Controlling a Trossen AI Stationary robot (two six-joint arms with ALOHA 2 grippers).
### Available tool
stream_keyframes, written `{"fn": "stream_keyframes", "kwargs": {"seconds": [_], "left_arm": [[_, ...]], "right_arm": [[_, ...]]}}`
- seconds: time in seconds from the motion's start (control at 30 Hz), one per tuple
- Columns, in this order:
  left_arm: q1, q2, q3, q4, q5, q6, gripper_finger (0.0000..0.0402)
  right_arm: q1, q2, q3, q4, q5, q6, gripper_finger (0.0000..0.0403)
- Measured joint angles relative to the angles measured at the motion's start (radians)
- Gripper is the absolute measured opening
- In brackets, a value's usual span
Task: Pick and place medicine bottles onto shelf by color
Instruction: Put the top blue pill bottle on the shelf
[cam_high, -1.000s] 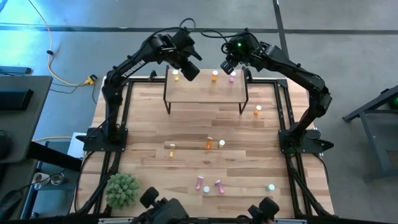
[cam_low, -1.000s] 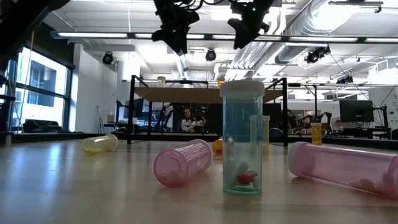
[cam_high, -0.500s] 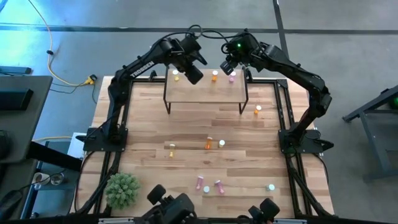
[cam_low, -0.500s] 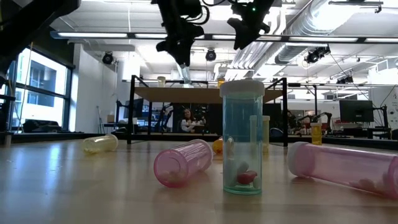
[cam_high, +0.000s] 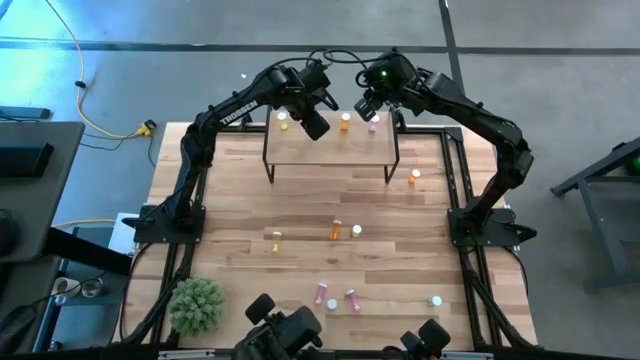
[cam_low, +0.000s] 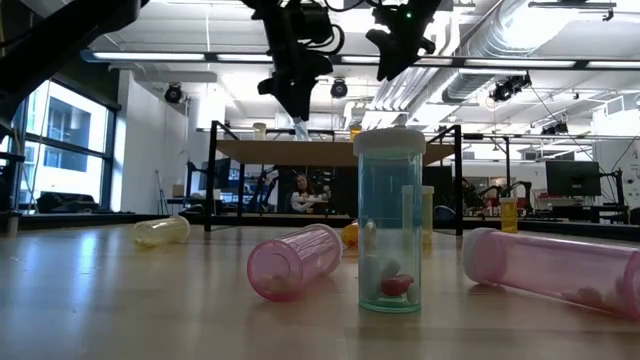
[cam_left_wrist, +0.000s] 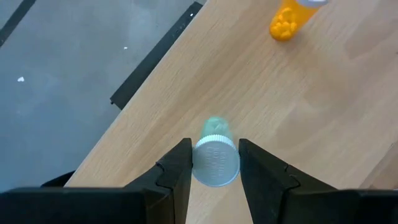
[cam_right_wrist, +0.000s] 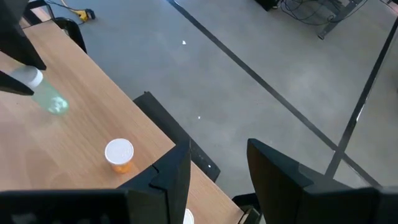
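Desk (cam_high: 300, 210) of light wooden planks carries everything, and the low light-wood shelf on thin black legs (cam_high: 330, 150) stands at its far edge; all places below are told from that shelf.

Left arm reaches from its base on the desk's left side in a long bend up and over the shelf's left end, wrist tipped downward. Its left gripper (cam_high: 300, 118) hangs over that left end, clenched on a pale green medicine bottle with a white cap (cam_left_wrist: 216, 158), which sits cap-up between the two dark fingers (cam_left_wrist: 177, 171) just above the shelf board.

Right arm arches from its base on the desk's right side to the shelf's far right corner. Its right gripper (cam_high: 372, 103) hovers there, released, fingers parted with nothing between them.

Orange white-capped bottle (cam_high: 346, 121) stands on the shelf near the middle of its far edge, and a pink one (cam_high: 373, 124) stands to its right.
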Motion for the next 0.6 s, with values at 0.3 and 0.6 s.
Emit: {"fn": "stream_keyframes", "kwargs": {"seconds": [0.3, 0.6], "left_arm": [[0.003, 0.019, 0.000, -0.005, 0.004, 0.018, 0.0109], [0.002, 0.020, 0.000, -0.002, 0.000, 0.018, 0.0111]], "right_arm": [[0.000, 0.000, 0.000, 0.000, 0.000, 0.000, 0.0149], [0.000, 0.000, 0.000, 0.000, 0.000, 0.000, 0.0149]]}}
